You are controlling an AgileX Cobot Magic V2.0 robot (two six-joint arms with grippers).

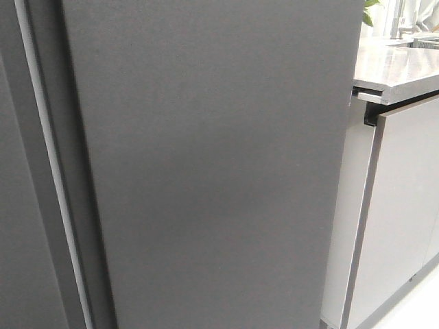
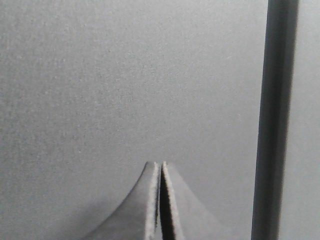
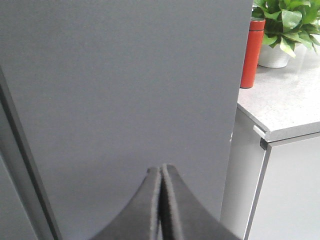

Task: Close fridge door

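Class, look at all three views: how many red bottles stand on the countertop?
1. The red bottle stands on the grey countertop, beside the white pot of the green plant, just past the fridge door. More could be hidden behind that door.

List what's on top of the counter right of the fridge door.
Right wrist view: a red bottle and a potted plant in a white pot stand on the grey counter. The fridge door covers the counter's near-left part; anything there is hidden.

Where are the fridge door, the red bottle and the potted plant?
fridge door (image 1: 212,164), front view, middle of its flat dark face.
red bottle (image 3: 251,55), right wrist view, its body.
potted plant (image 3: 285,20), right wrist view, its green leaves.
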